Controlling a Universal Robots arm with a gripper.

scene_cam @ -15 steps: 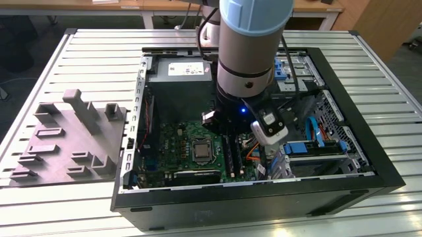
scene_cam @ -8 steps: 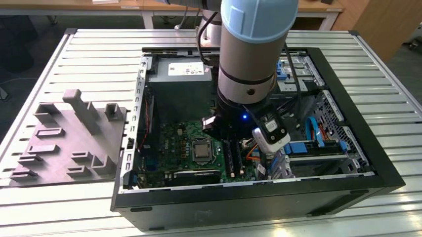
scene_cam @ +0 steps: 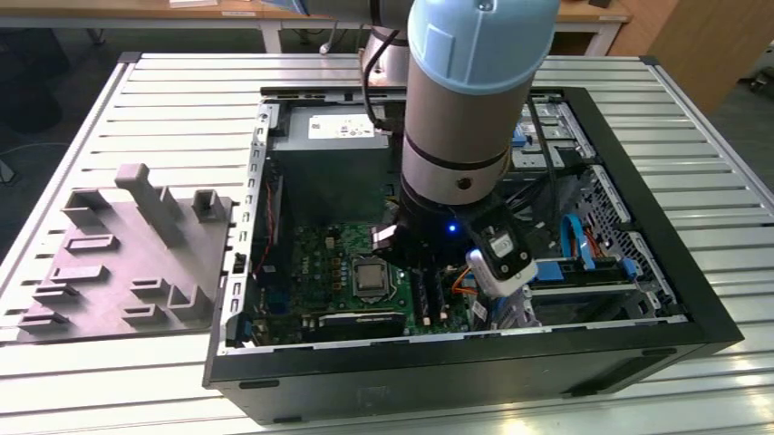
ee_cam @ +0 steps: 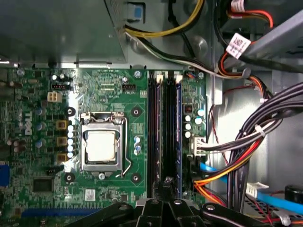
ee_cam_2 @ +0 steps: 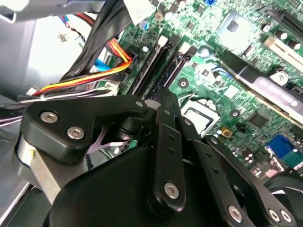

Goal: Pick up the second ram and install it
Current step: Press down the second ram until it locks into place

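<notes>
1. Closest in, the gripper [ee_cam: 166, 184] hangs low inside the computer case [scene_cam: 484, 362], its tip right over the middle of the memory slots [ee_cam: 155, 132]. In the second wrist view the gripper [ee_cam_2: 163, 99] sits just short of those same slots [ee_cam_2: 158, 59].
2. The jaws are fully shut. They hold nothing.
3. Where the second ram is I cannot tell. My guess is that it already sits in one of the slots.
4. To seat it well, I judge that the strip should run dead parallel to the slots and stand upright, not tilted. Its notch should match the slot's key, and the end latches should be swung back. Press straight down and evenly along its length, because a skewed push could jam one end or stress the board.
5. Just beside the slots lies the processor socket [ee_cam: 102, 144], flat and clear of the gripper.
6. On the slots' other side a bundle of cables [ee_cam: 246, 156] hangs near. I judge it to be the likeliest thing to snag.
7. Beyond the slots' far end sits the power supply [scene_cam: 333, 154], with the arm [scene_cam: 466, 91] reaching down past it.
8. Well apart from the slots, outside the case, a grey tray [scene_cam: 121, 263] rests on the slatted tabletop [scene_cam: 181, 100].
</notes>
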